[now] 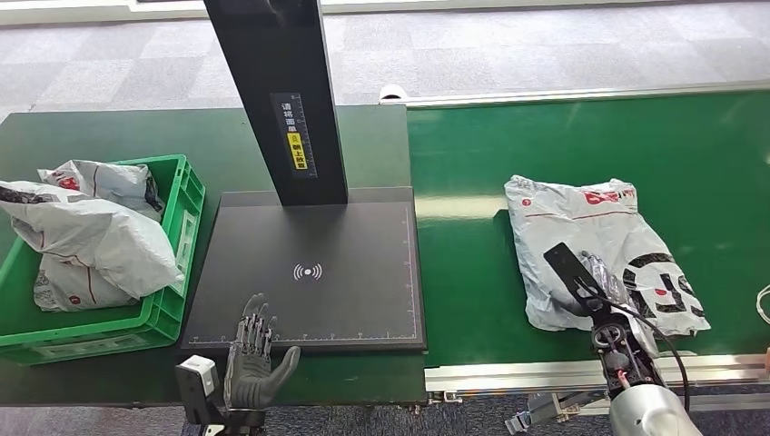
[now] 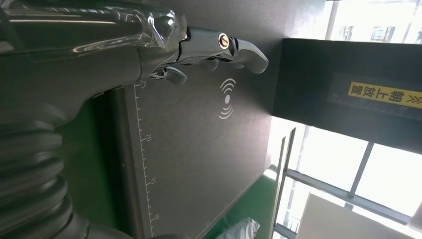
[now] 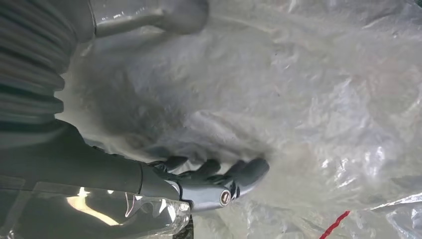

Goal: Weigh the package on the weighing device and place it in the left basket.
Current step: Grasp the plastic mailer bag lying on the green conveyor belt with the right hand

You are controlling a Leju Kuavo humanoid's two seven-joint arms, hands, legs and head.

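Grey plastic package (image 1: 599,250) lies flat on the green belt (image 1: 472,163), right of the scale (image 1: 309,272), well apart from the basket (image 1: 172,309). We see our right hand (image 1: 599,277) over the package's near half, arm coming in from the lower right edge. In the right wrist view the fingers (image 3: 219,172) are stretched out and lie against the crinkled plastic, thumb (image 3: 164,15) spread off to the other side. Fingers are not curled round anything, so we read the right hand as open, resting on the package, not gripping it.

Left hand (image 1: 254,350) sits at the near edge of the scale's black plate, palm up-ish, fingers (image 1: 256,327) extended and apart, thumb out to the side. It holds nothing. Left wrist view shows the same: fingers (image 2: 234,50) straight over the plate, near the wireless mark (image 1: 307,272) and the printed ruler along the plate edge.

Around it: black post (image 1: 277,91) rises from the back of the scale, with a yellow label (image 1: 294,150). Green basket stands on the dark counter (image 1: 91,136) just left of the scale and already carries several grey bags (image 1: 91,236), piled above its rim. Scale plate lies between package and basket. Post stands at the far side of the plate.
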